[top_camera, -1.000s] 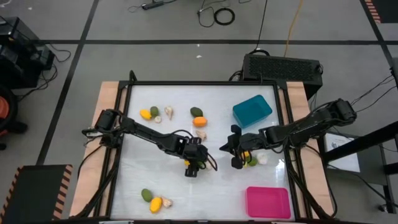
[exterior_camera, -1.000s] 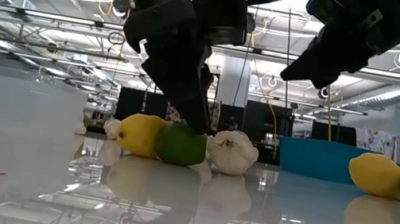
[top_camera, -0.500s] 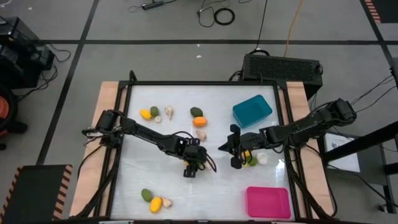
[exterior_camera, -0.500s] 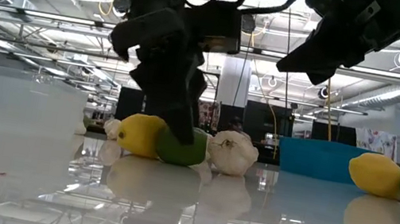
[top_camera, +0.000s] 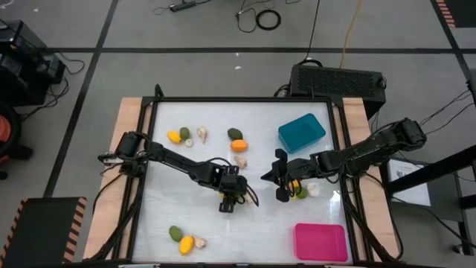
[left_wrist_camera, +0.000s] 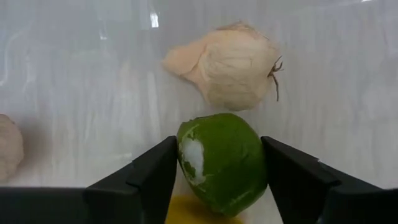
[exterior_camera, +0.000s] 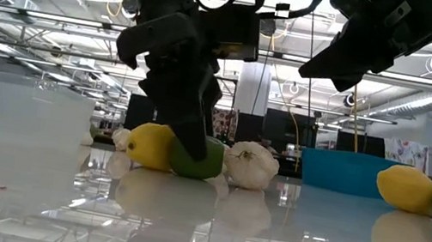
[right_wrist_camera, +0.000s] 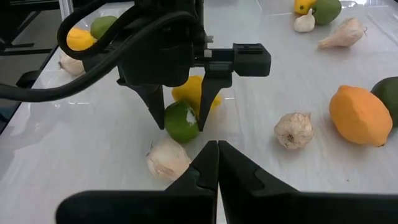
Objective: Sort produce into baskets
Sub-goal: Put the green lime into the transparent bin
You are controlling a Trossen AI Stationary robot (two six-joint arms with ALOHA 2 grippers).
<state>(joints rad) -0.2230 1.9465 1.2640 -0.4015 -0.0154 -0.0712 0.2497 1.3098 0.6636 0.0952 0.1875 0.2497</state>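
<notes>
Lime (left_wrist_camera: 222, 160) between your left gripper's (left_wrist_camera: 217, 177) fingers, near the middle of the table (top_camera: 178, 216).

Your left gripper's fingers sit against both sides of the green fruit, with a lemon (right_wrist_camera: 194, 92) and a garlic bulb (left_wrist_camera: 227, 65) just beside it. Your right gripper (right_wrist_camera: 214, 163) hovers to the right with its fingers pressed together, empty. The teal basket (top_camera: 301, 132) sits far right, the pink basket (top_camera: 320, 242) near right.

Black box (top_camera: 338, 78) behind table, cables (top_camera: 262, 16) on floor

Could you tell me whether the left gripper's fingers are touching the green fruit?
Touching. The left wrist view shows both fingers of the left gripper pressed against the green fruit's sides.
</notes>
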